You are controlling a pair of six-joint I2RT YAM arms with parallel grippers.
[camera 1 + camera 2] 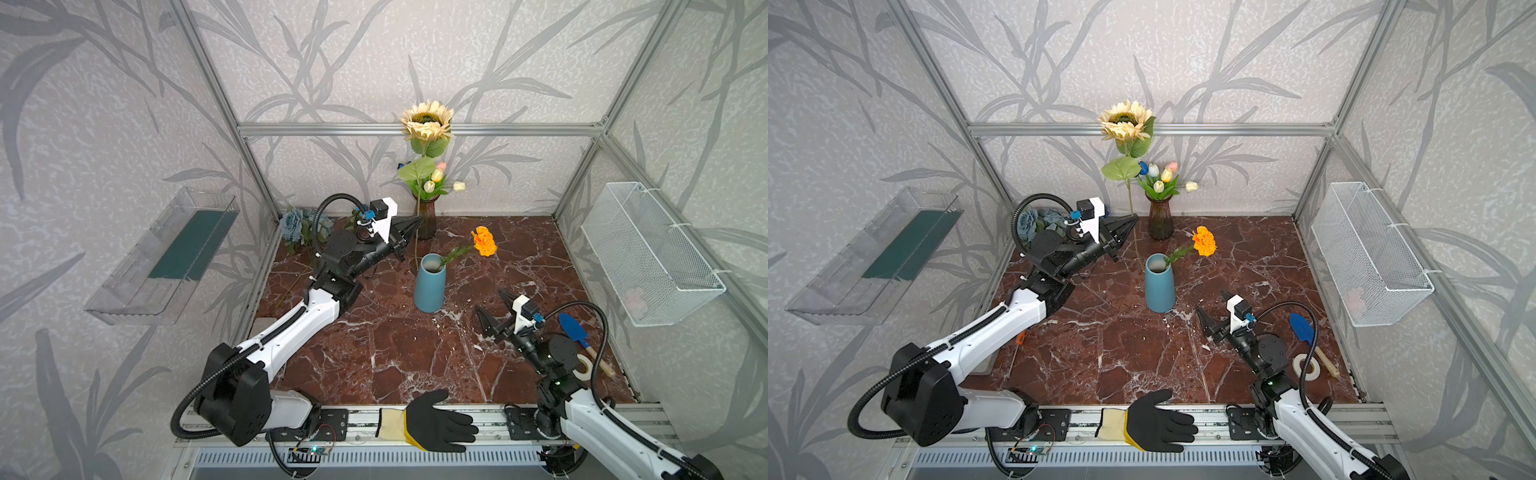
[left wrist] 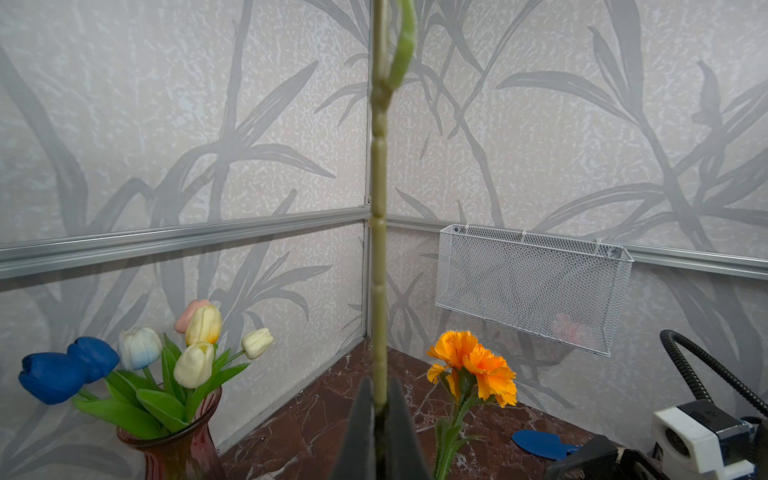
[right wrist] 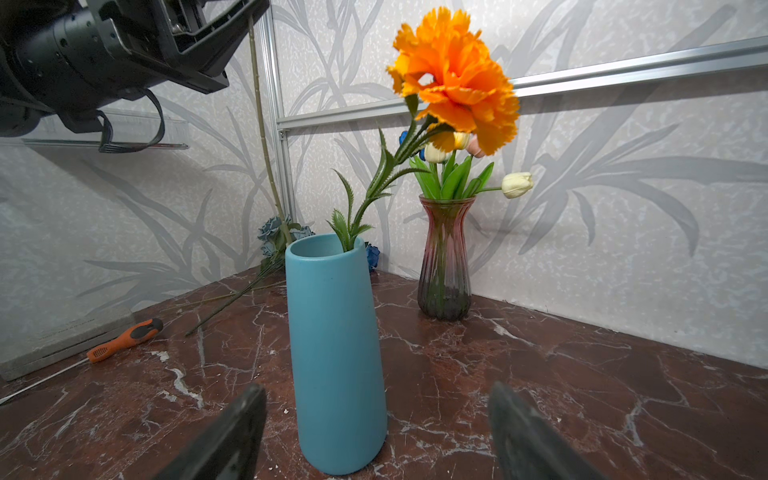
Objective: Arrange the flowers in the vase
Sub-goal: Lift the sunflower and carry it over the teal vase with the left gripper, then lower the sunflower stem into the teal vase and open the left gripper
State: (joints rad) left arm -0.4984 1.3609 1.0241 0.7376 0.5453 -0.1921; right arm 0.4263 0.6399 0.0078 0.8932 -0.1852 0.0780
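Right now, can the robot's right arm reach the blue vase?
Probably yes. The right gripper is open and faces the blue vase, with only bare tabletop between them. The orange flower leans out well above, so it shouldn't get in the way.

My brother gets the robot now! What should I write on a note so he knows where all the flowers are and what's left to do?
Grippers: the left gripper is shut on the stem of the beige sunflower, holding it upright beside the blue vase; the stem end is not in it yet. The right gripper is open and empty, low in front of the blue vase.
Done: the orange marigold stands in the blue vase, leaning.
Left: lower the sunflower in, then fetch the dusty-blue roses lying on the table in the back corner.
Also: the tulips sit in the glass vase at the back.
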